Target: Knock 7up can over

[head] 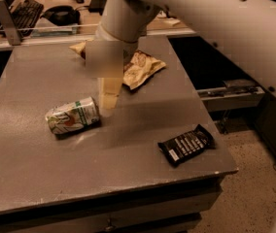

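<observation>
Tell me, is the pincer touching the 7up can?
Cannot tell. The camera view shows the pincer right beside one end of the lying 7up can, with no plain gap or contact.
</observation>
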